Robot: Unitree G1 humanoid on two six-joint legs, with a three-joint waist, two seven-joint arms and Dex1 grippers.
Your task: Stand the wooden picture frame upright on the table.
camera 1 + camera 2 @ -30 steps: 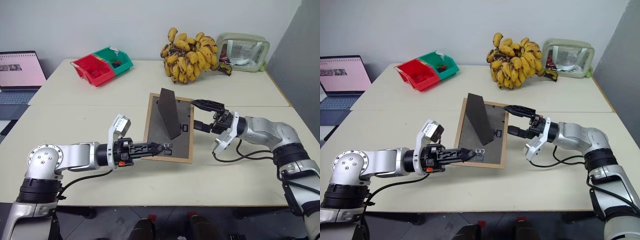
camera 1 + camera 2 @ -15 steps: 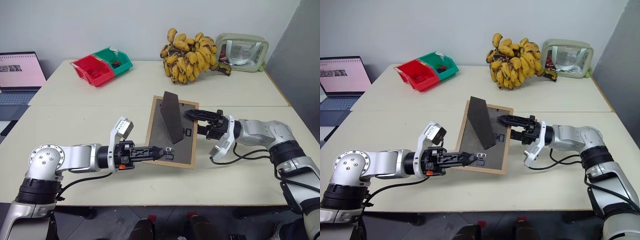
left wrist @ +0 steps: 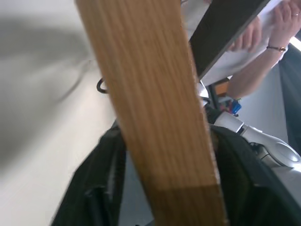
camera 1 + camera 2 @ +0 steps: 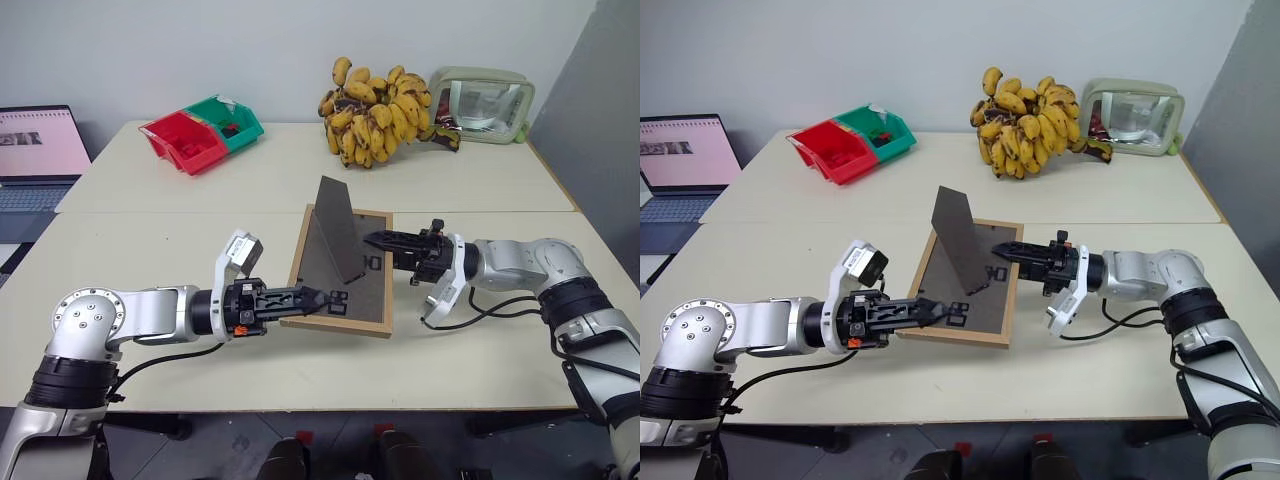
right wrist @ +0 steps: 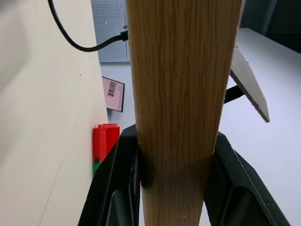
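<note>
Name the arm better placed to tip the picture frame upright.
Right, probably: the right gripper is clamped on the picture frame edge beside the raised stand; the left gripper straddles the left edge.

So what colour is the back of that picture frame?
Dark grey, inside a light wood border; the wooden picture frame shows it best in the left eye view.

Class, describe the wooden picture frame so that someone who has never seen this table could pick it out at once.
Above the near half of the cream table, between the left gripper and the right gripper, is the wooden picture frame, back side up. Unlike the bananas, the bins and the green-rimmed case at the far edge, it has a light wood border and a dark stand sticking up.
</note>
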